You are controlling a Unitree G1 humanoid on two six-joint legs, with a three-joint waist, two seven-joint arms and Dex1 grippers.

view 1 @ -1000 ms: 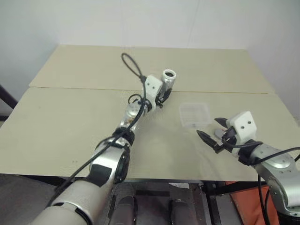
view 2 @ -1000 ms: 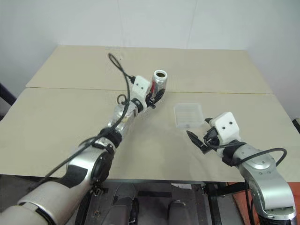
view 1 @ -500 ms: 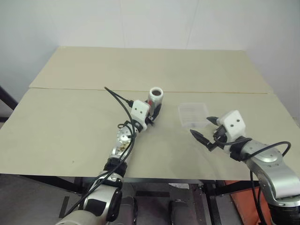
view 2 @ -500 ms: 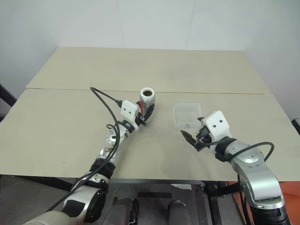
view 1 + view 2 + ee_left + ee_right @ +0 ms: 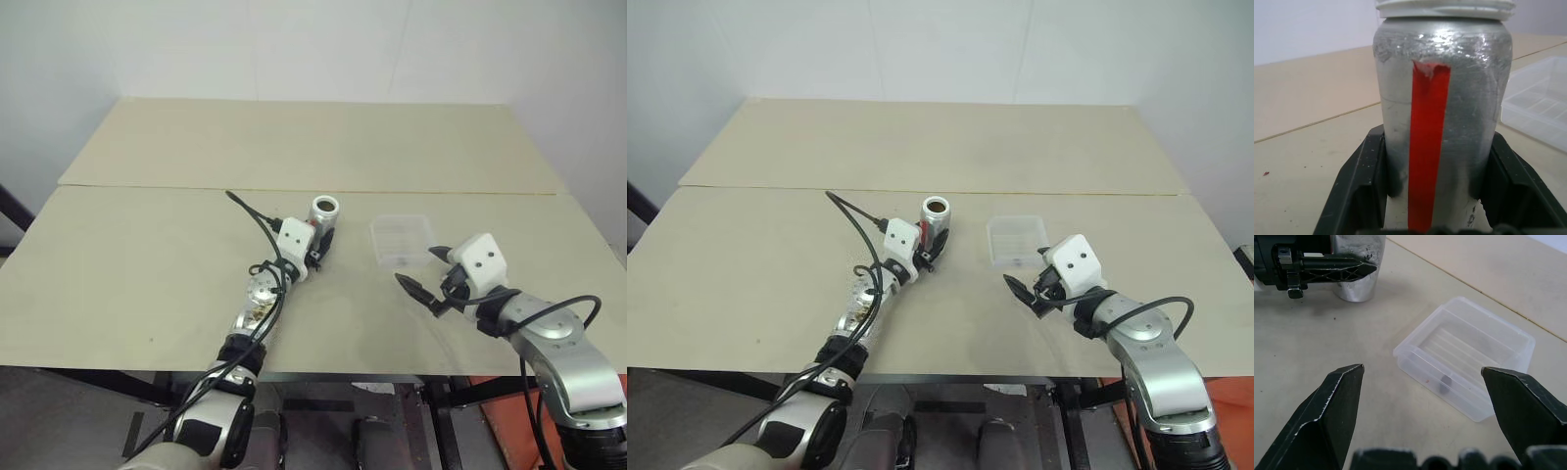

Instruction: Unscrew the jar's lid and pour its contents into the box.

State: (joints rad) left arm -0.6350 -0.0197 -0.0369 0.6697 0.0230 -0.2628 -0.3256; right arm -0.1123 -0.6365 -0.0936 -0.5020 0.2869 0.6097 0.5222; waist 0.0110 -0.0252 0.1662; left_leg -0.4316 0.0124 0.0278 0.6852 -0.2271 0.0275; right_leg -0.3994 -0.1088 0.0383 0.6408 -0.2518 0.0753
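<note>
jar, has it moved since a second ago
Yes. The jar, held in the left gripper, has come down and toward the robot: it was tilted above the table seam, and now stands upright on the table just this side of it.

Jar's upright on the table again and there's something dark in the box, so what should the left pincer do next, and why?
Probably open the left pincer and back off: the jar stands upright, lidless, on the table, and a small dark piece already lies in the box.

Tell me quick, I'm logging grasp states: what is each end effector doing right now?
Left end effector: closed on the jar, upright on the table.
Right end effector: open, holding nothing, near the box.
</note>
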